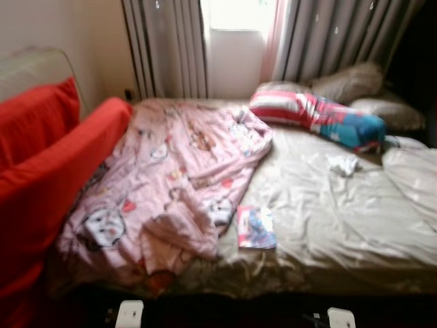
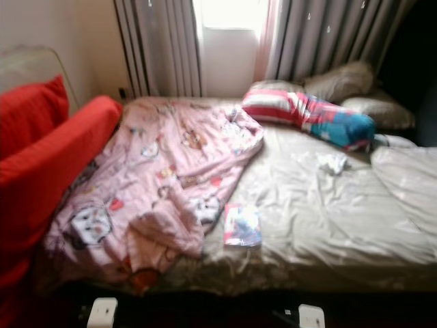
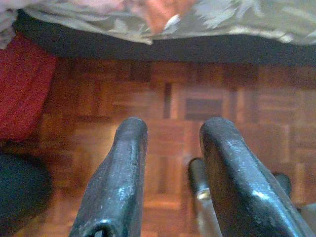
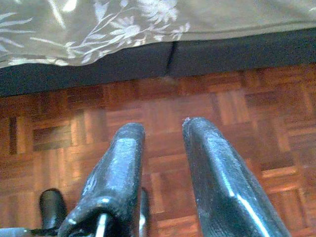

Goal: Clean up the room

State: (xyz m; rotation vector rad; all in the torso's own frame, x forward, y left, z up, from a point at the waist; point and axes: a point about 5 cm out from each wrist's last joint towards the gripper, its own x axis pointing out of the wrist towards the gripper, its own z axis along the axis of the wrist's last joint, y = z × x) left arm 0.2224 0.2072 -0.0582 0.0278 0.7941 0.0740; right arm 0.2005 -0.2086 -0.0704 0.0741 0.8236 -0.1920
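A wide bed (image 1: 321,225) with a beige sheet lies in front of me. A pink cartoon-print blanket (image 1: 171,178) lies crumpled over the bed's left half. A small colourful book (image 1: 256,227) rests on the sheet near the front edge. Farther right lies a crumpled white cloth (image 1: 343,164). A red, white and blue striped pillow (image 1: 314,115) lies at the head. My left gripper (image 3: 173,129) hangs open over the parquet floor (image 3: 197,94) beside the bed's edge. My right gripper (image 4: 162,129) also hangs open above the floor, holding nothing.
A red sofa (image 1: 48,171) stands tight against the bed's left side. Grey pillows (image 1: 348,82) and a white duvet (image 1: 413,178) sit at the right. Grey curtains (image 1: 164,48) and a bright window (image 1: 235,14) are behind the bed.
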